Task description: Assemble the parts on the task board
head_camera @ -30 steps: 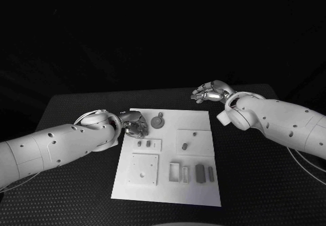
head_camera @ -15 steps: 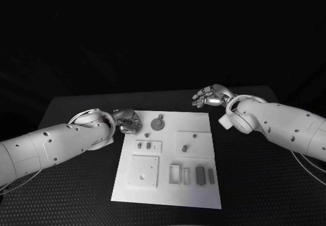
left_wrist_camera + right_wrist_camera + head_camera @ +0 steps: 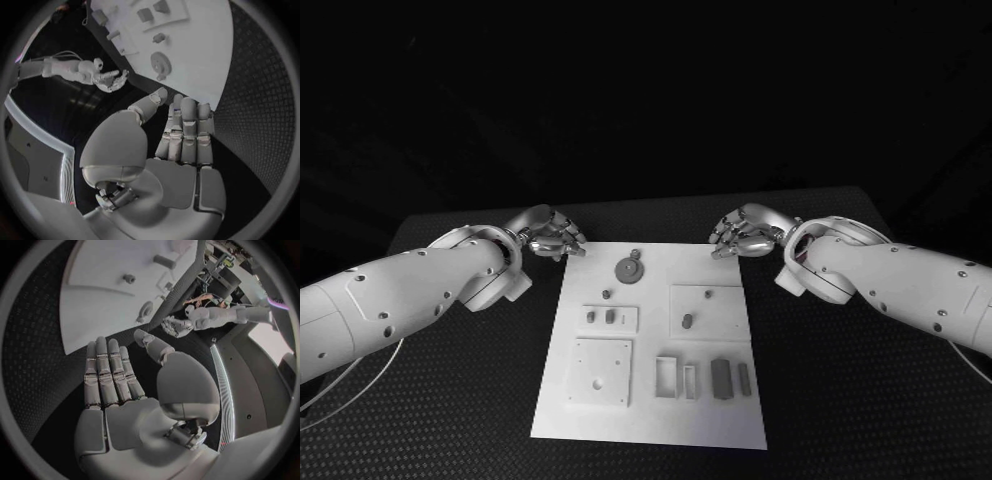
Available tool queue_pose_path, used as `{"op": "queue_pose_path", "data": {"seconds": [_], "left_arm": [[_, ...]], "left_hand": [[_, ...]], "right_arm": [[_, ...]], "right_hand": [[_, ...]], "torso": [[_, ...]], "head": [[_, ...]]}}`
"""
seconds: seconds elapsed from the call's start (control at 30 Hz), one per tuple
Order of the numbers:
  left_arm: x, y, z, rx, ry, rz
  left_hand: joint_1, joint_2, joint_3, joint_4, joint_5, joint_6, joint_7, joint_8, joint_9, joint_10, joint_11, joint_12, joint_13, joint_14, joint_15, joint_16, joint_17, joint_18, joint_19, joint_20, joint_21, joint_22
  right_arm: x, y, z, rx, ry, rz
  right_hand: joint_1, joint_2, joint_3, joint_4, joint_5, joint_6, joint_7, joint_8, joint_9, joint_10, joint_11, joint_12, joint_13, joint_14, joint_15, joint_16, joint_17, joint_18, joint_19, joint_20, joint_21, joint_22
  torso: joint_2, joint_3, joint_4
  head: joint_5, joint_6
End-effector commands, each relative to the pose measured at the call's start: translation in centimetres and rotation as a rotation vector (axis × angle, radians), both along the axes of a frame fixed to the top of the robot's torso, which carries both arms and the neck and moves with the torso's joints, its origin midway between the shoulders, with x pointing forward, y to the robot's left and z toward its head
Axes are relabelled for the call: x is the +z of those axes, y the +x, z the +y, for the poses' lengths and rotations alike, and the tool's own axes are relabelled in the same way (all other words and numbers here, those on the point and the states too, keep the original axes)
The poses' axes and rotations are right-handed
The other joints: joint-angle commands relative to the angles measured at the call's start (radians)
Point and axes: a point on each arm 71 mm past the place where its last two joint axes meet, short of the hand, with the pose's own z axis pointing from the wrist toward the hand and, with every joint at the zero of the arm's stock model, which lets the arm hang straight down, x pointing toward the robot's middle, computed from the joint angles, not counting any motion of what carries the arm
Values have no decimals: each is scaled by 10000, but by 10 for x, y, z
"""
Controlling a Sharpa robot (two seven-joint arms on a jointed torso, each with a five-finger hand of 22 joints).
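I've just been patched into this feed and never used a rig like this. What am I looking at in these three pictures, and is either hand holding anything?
It is a robot with two white arms, each ending in a silver hand with many fingers, working at a black table. The square picture is taken from the robot's head, looking down: the left hand comes in from the picture's left, the right hand from its right. The two round pictures come from cameras at the wrists, each looking along its own palm, so the left hand and right hand take up their middles. On the table lies the white task board, with small grey parts and a round disc on it. Both hands hover by the board's far corners, fingers extended, holding nothing.
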Motion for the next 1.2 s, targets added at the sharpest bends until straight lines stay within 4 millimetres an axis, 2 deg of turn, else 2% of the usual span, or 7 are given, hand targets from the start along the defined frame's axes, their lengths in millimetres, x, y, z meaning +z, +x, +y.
{"op": "queue_pose_path", "data": {"seconds": [0.03, 0.13, 0.27, 0.47, 0.73, 0.83, 1.2], "left_arm": [[9, -2, -1, 75, -2297, -146], [11, -4, -2, -156, -3154, 95], [11, -5, -2, -38, -3418, 216], [13, -6, -3, 73, -3895, 106], [14, -6, -5, 213, -4386, 228], [14, -7, -6, 205, -4485, 256], [13, -7, -4, 322, -4506, 328]], "left_hand": [[-209, 24, 3, 44, -93, -87, 5, 43, -3, -176, 123, 6, -37, -532, 194, -973, -461, -33, -628, 14, -612, -216], [-395, 80, -207, -47, -80, -176, 31, 75, 15, -512, 284, -16, -140, -900, 513, -2003, -907, -197, -1165, 277, -1193, -427], [-618, 169, -601, -194, -115, -317, 69, 97, 27, -878, 431, -10, -376, -918, 797, -3019, -1234, -129, -1364, 565, -1636, -580], [-842, 144, -1051, -333, -237, -401, 77, 100, 13, -957, 463, 8, -558, -490, 696, -3203, -1170, -35, -1087, 499, -1660, -576], [-867, 210, -1175, -392, -242, -364, 66, 139, 19, -885, 437, 33, -615, -402, 678, -3292, -1131, -32, -1038, 485, -1712, -584], [-871, 245, -1215, -403, -241, -348, 58, 154, 20, -835, 419, 47, -634, -342, 660, -3307, -1101, -30, -1002, 473, -1727, -584], [-908, 260, -1281, -400, -241, -338, 58, 167, 15, -815, 414, 37, -678, -276, 639, -3332, -1051, -34, -957, 456, -1753, -583]], "right_arm": [[-6, -12, 6, 761, -1686, -769], [-8, -19, 10, 1089, -2350, -1250], [-11, -25, 12, 1289, -2661, -1428], [-16, -34, 14, 1523, -3154, -1848], [-23, -44, 25, 1912, -3693, -2190], [-27, -47, 29, 2044, -3803, -2234], [-36, -52, 42, 2354, -4059, -2343]], "right_hand": [[110, 2, 89, 9, -58, 89, -13, 29, 19, 91, -18, 37, 15, 116, -42, 72, 76, 137, 134, -24, 46, 16], [191, -93, 299, 34, -271, 137, -37, 2, 27, 121, -31, 14, 23, 288, -129, 161, 227, 137, 374, -90, 83, 23], [328, -294, 671, 97, -659, 165, -45, -53, 33, 134, -21, -67, 20, 719, -355, 380, 514, 137, 902, -264, 264, 95], [377, -578, 954, 210, -1055, -47, -98, -222, -52, -89, 118, -430, -71, 1081, -563, 530, 837, 137, 1337, -422, 416, 180], [401, -800, 1049, 381, -1618, 143, -138, -140, -41, 250, -12, -513, 6, 1705, -821, 778, 1314, 137, 2016, -700, 770, 395], [504, -1016, 1431, 664, -1960, 319, -173, -71, -17, 483, -96, -505, 79, 1910, -905, 818, 1525, 137, 2233, -792, 884, 468], [547, -976, 1724, 816, -2001, 799, -316, 143, 117, 1032, -287, -505, 304, 2206, -1050, 817, 1919, 137, 2508, -923, 1048, 613]], "torso": [[-13, -10, -18], [-9, -14, -31], [-1, -10, -25], [-1, -28, 18], [18, -22, -1], [23, -21, 5], [27, -23, 6]], "head": [[8, 14], [16, 25], [2, 33], [-36, 36], [-11, 39], [-5, 25], [21, -48]]}}
